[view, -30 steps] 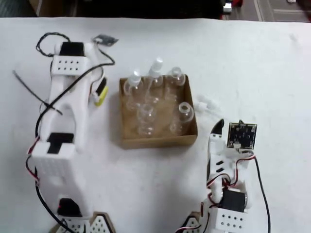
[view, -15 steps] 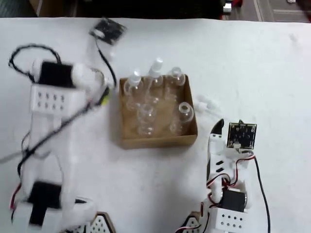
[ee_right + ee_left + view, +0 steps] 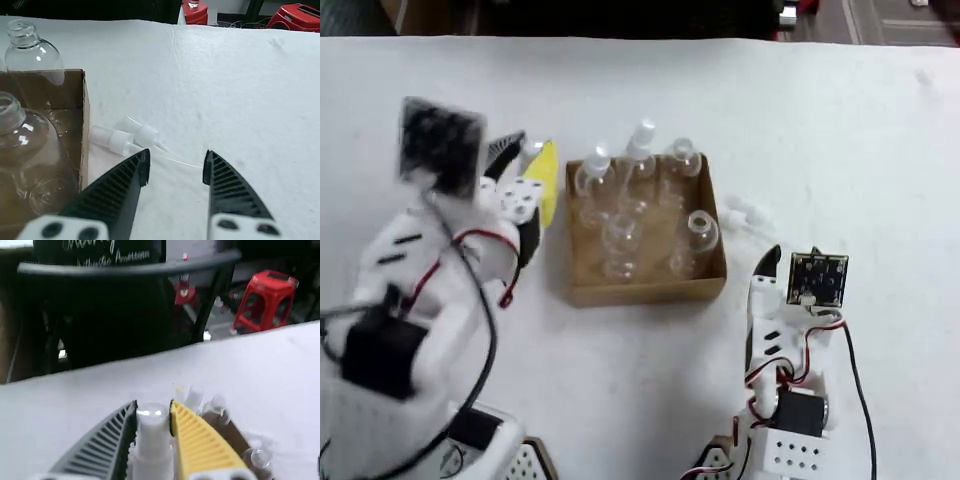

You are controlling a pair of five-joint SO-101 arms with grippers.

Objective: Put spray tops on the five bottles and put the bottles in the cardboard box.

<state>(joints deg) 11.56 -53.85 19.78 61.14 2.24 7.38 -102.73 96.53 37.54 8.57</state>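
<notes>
Found left gripper (image 3: 152,412) clamped on a spray top (image 3: 149,437), beside the cardboard box (image 3: 645,288) wall nearest the left arm, mid-tabletop. Found right gripper (image 3: 176,156) spread apart above loose spray tops (image 3: 122,139) off the opposite wall. Judged best: keep top upright, centre over an uncapped bottle (image 3: 619,237) neck, lower straight, seat without tilting.

Spray top (image 3: 151,432), lower end past the edge
</notes>
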